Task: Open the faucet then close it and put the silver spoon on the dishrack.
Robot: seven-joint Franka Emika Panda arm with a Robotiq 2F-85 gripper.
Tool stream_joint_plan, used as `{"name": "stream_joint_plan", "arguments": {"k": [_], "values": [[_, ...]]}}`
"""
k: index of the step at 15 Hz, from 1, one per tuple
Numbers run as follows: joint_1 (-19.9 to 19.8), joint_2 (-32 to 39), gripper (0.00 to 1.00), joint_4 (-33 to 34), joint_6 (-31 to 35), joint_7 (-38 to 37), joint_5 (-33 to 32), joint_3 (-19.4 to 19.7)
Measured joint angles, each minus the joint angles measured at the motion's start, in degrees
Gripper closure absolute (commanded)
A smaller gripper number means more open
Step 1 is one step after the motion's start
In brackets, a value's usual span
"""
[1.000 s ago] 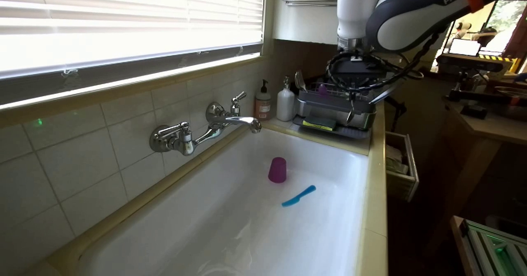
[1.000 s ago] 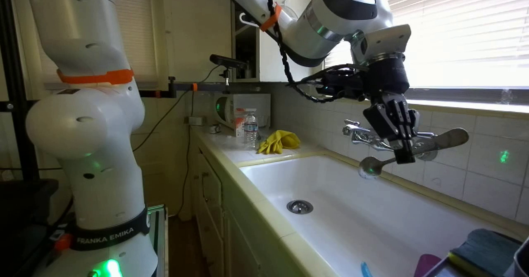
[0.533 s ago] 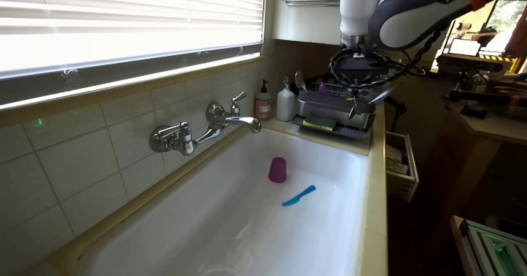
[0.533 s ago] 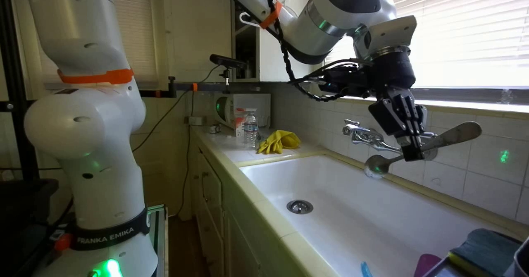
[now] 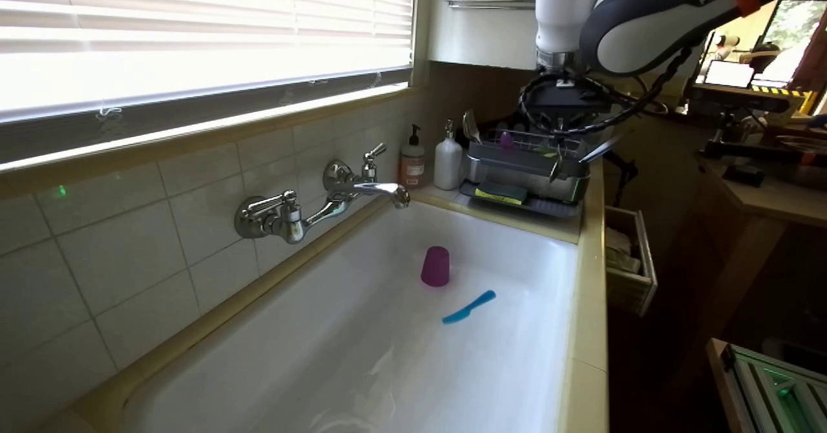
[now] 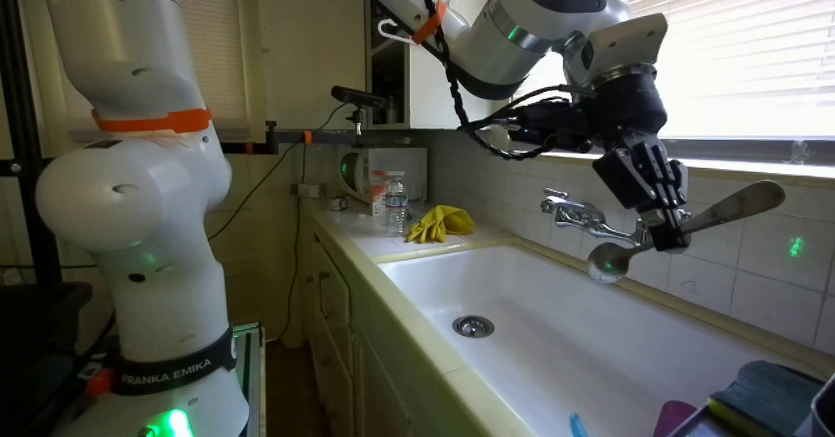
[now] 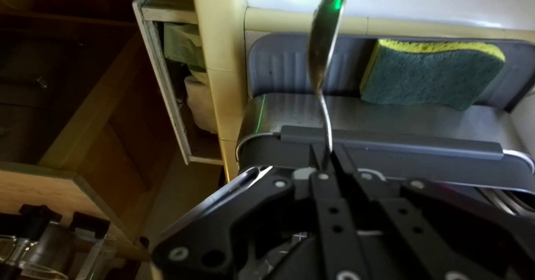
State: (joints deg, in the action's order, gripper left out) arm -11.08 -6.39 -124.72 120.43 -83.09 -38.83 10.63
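the faucet [image 5: 334, 205], apart from the dishrack [image 5: 517, 165], shows no flow, so it is probably off, though whether it was opened first cannot be told. what seems left is laying the silver spoon [image 7: 319, 64] down: it hangs tilted, bowl lower, in the air by the dishrack's edge, not yet set on it. the gripper [image 7: 328, 156] grasps the silver spoon's handle, jaws nearly together, no contact with the dishrack to be made out

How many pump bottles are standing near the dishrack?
2, in an exterior view: the black-topped bottle by the wall, and the white bottle between it and the dishrack. Others may be hidden behind the dishrack.
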Motion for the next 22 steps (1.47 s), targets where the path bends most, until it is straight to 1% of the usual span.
{"name": "stream_joint_plan", "arguments": {"k": [6, 10, 15, 22], "values": [[-2.1, 0.2, 0.99, 2.0, 0.0, -1.9, -5.9, 0.3], [-2.5, 0.9, 0.99, 3.1, 0.1, -4.7, -11.6, 0.4], [-2.6, 3.6, 0.99, 4.4, 0.2, -10.2, -20.1, 0.9], [-2.6, 8.0, 0.99, 6.9, 0.3, -17.3, -28.1, 2.4]]}}
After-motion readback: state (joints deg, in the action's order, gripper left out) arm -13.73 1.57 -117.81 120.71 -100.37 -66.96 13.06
